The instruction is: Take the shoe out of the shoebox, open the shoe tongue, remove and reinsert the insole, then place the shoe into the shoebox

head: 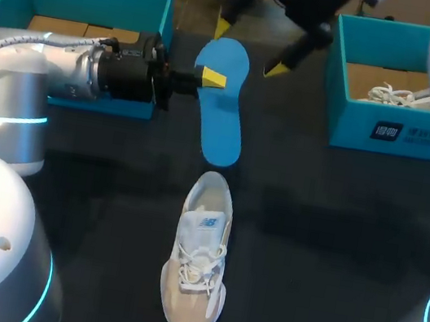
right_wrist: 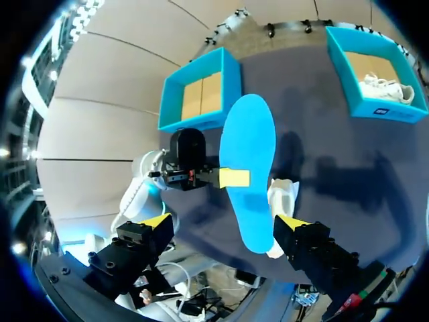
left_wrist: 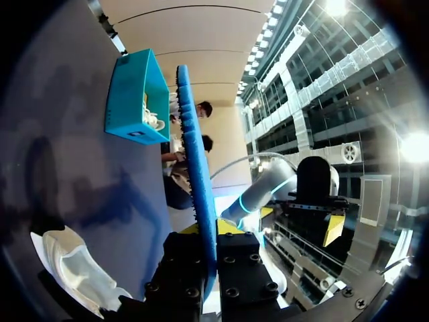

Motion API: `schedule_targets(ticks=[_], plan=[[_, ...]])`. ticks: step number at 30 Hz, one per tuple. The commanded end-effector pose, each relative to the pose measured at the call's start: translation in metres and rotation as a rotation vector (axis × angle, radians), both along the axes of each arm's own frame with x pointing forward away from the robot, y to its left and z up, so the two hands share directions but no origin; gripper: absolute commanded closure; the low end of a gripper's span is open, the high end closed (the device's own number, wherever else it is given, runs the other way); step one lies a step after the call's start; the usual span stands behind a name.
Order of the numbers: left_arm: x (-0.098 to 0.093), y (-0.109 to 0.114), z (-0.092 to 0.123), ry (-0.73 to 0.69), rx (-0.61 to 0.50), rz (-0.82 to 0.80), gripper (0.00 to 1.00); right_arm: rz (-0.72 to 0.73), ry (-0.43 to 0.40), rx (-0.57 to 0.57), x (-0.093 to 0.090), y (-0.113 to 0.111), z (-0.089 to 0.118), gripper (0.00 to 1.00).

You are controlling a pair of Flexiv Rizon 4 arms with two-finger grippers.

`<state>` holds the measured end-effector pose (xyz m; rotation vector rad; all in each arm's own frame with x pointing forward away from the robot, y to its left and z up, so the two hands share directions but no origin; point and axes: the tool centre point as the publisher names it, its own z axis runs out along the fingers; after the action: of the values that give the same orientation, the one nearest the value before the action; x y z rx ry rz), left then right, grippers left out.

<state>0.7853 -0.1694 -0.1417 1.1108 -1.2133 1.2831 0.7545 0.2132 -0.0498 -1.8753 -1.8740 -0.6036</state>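
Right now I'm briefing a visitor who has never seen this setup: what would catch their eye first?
The bright blue insole stands out most, held above the dark table by the left gripper, which is shut on its edge. Just near of it, a white shoe lies alone on the table. The right gripper hangs open over the insole's far end.

White-and-beige shoe (head: 196, 261) stands upright on the dark table, toe toward the near edge. Beyond its heel the blue insole (head: 224, 109), pinched at one edge by the left fingers (head: 211, 77), sits between the open teal left shoebox (head: 153, 10) and right shoebox (head: 417, 137).
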Motion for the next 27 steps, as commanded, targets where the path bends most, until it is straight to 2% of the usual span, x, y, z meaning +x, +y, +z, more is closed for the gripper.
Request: schedule_targets(ticks=[1,19,27], plan=[[-0.001,0.001,0.0,0.0,0.003,0.0,1.0,0.007,-0.017,0.634,-0.001,-0.008,-0.009,0.0],[-0.001,0.001,0.0,0.0,0.003,0.0,1.0,0.003,-0.011,0.759,0.008,-0.023,-0.03,0.0],[-0.001,0.001,0.0,0.0,0.003,0.0,1.0,-0.004,-0.02,0.776,0.009,-0.025,-0.029,0.0]])
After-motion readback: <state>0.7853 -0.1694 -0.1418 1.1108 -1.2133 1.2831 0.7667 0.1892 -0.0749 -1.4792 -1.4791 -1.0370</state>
